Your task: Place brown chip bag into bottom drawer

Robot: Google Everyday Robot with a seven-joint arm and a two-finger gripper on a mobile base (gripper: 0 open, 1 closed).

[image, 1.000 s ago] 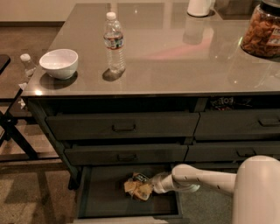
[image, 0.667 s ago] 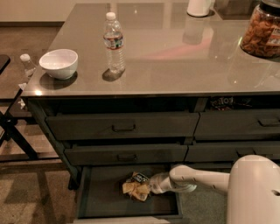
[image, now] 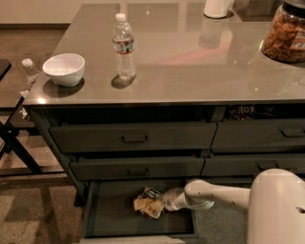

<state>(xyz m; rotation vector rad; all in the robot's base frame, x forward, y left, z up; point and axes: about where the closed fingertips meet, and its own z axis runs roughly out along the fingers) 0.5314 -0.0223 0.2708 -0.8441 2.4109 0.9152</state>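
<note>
The brown chip bag (image: 148, 203) lies crumpled on the floor of the open bottom drawer (image: 116, 221) of the left stack, near its back middle. It shows a dark panel and pale tan edges. My gripper (image: 163, 202) reaches into the drawer from the right on the white arm (image: 217, 194). Its tip is right at the bag's right edge.
On the grey counter (image: 190, 62) stand a white bowl (image: 64, 68), a water bottle (image: 124, 46), a clear jar of brown snacks (image: 286, 32) and a white container (image: 217, 8). Two shut drawers (image: 133, 138) sit above the open one. A black stand (image: 12, 138) is at the left.
The gripper and arm have shifted slightly left, and the gripper has partly opened. The bag has shifted slightly left on the drawer floor.
</note>
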